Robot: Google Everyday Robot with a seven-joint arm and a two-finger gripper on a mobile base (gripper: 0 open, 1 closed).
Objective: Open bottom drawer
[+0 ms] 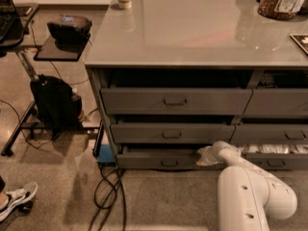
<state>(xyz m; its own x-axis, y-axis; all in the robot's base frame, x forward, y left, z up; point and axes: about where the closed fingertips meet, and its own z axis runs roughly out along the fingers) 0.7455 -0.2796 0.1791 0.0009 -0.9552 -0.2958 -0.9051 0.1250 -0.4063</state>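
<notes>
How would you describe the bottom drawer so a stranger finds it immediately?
Find the grey cabinet with the glossy top. In its left stack of three drawers, the bottom drawer is the lowest. Unlike its right neighbour, it shows no white packets, and the end effector sits at its right end.

Light is moderate and comes from overhead. The countertop (192, 32) shows soft glare and reflections. The gaps above the drawers lie in deep shadow. The gripper (204, 157), at the bottom drawer (154, 160) upper right edge, appears pale.
</notes>
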